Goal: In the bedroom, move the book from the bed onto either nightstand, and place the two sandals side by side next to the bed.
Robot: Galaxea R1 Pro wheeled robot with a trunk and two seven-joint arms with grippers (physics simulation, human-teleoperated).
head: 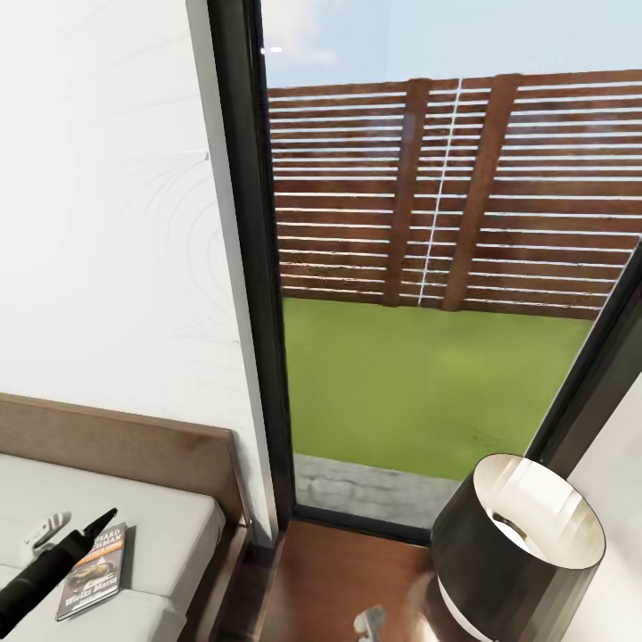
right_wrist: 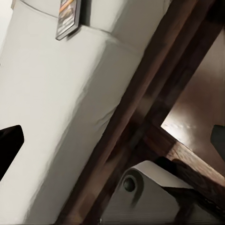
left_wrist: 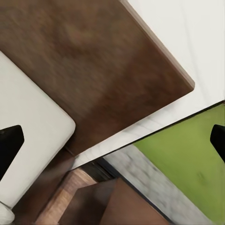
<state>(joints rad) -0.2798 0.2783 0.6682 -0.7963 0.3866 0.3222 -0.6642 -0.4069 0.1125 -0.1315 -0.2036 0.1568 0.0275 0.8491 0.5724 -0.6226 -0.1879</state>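
Dark-covered book (head: 94, 571) is lying on the bed (head: 160, 526), just beneath our left gripper (left_wrist: 112, 140); both grippers, right (right_wrist: 112, 140) included, are spreading wide, holding nothing; we are risking a knock against the lamp (head: 513, 553) crowding the nightstand (head: 339, 580).

A plain white wall (head: 107, 223) fills the left side. Just right of it stands a tall window (head: 428, 267) in a dark frame (head: 254, 267), reaching down to the floor. Outside lie a green lawn (head: 419, 383), a strip of grey paving (head: 357, 486) along the sill, a brown slatted fence (head: 446, 187) at the far edge and pale blue sky (head: 428, 36) above. Daylight is even and bright. A second dark frame post (head: 588, 366) slants at the right, with white wall (head: 615, 464) beyond it.
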